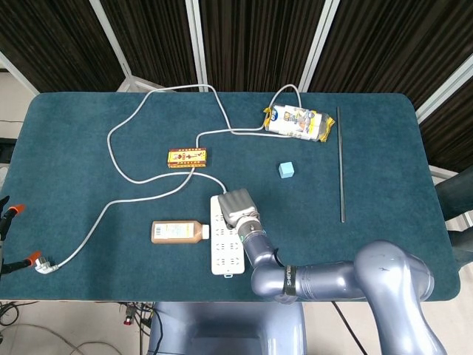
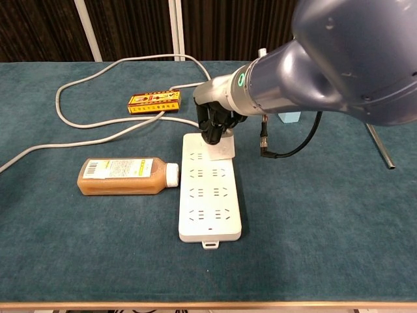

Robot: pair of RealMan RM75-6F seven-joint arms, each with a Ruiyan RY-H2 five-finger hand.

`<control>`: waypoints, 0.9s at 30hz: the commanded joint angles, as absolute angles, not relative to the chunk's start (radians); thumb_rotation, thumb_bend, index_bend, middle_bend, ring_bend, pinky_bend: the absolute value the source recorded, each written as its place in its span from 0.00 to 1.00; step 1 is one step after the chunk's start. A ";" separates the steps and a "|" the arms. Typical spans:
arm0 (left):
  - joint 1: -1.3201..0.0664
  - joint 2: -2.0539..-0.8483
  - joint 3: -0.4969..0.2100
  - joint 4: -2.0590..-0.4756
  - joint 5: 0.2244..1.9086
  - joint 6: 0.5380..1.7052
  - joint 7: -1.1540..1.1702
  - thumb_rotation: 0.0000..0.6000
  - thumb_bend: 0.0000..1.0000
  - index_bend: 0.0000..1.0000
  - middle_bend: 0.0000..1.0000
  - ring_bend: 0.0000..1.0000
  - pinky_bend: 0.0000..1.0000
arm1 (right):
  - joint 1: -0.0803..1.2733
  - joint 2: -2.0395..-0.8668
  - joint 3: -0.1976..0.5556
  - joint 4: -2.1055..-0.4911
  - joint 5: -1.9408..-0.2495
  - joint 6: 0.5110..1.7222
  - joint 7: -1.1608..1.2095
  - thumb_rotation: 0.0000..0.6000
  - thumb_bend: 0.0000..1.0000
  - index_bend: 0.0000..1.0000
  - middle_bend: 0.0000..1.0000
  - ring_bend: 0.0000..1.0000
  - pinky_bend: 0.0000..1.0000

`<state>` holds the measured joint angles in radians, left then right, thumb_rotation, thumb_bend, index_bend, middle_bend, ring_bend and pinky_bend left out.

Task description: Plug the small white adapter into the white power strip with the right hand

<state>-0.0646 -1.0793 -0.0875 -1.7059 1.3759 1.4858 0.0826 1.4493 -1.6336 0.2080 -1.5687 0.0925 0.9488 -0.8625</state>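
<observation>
One right hand (image 2: 215, 124), fingers pinching the small white adapter (image 2: 221, 148) at frame centre over the white power strip (image 2: 210, 195); misaligned prongs could jam or skid the strip.

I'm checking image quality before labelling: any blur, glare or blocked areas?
Head view: evenly lit and sharp; the right hand hides the small white adapter. Chest view: the near arm looms large and soft-edged with pale highlights; the adapter and white power strip stay sharp.

One power strip (image 1: 225, 235), one adapter (image 2: 222, 148), one bottle (image 1: 176, 232), one red box (image 1: 187, 157), one blue cube (image 1: 287, 169), one snack packet (image 1: 296, 122), one rod (image 1: 341, 163), two hands (image 2: 217, 122).
</observation>
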 commanded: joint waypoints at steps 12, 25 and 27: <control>-0.064 -1.079 -0.088 -1.705 1.375 1.488 0.083 1.00 0.09 0.20 0.00 0.00 0.00 | 1.440 -1.652 0.215 -1.543 0.098 0.942 -0.888 1.00 0.98 1.00 0.88 0.91 1.00; -0.063 -1.080 -0.091 -1.704 1.372 1.492 0.082 1.00 0.09 0.20 0.00 0.00 0.00 | 1.435 -1.647 0.233 -1.551 0.099 0.949 -0.904 1.00 0.98 1.00 0.88 0.91 1.00; -0.063 -1.080 -0.091 -1.704 1.371 1.491 0.082 1.00 0.09 0.20 0.00 0.00 0.00 | 1.436 -1.634 0.244 -1.564 0.097 0.957 -0.903 1.00 0.98 1.00 0.88 0.91 1.00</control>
